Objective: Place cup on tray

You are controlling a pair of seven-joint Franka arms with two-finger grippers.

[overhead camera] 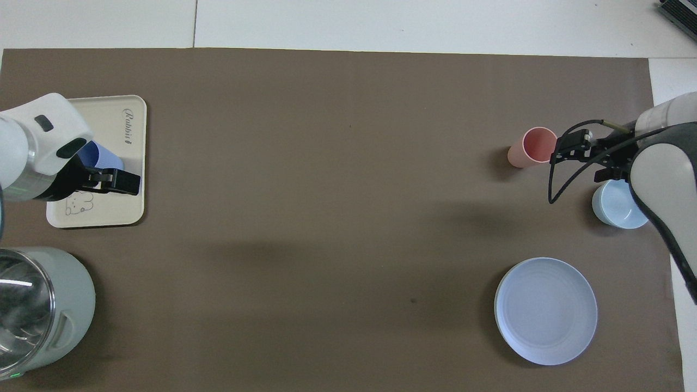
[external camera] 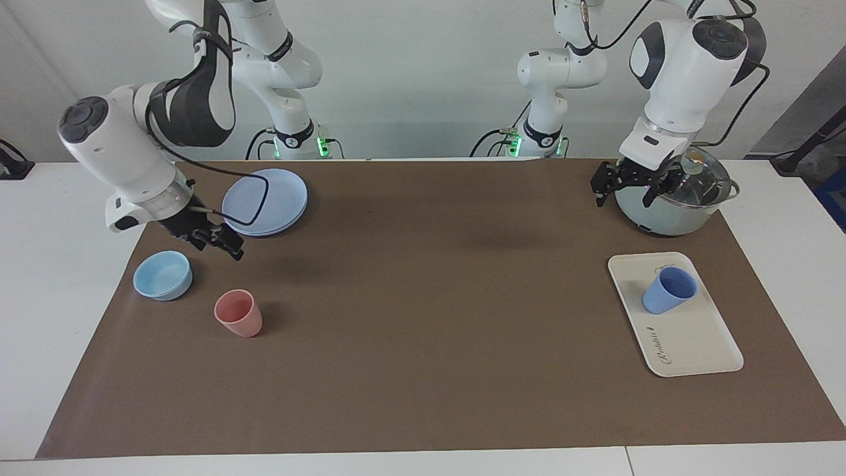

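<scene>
The periwinkle-blue cup (external camera: 669,291) stands upright on the cream-white tray (external camera: 694,344) at the left arm's end of the table. In the overhead view the cup (overhead camera: 103,158) is partly covered by the left arm, and the tray (overhead camera: 128,125) shows its lettering. My left gripper (external camera: 626,193) is open and empty. It is raised above the tray's end nearest the robots, clear of the cup, and it also shows in the overhead view (overhead camera: 128,182). My right gripper (external camera: 221,243) is open and empty, up in the air between the pink tumbler and the bowl.
A grey-green pot with a glass lid (external camera: 674,205) stands nearer to the robots than the tray. At the right arm's end are a round blue plate (external camera: 268,201), a light-blue bowl (external camera: 162,275) and a salmon-pink tumbler (external camera: 239,313).
</scene>
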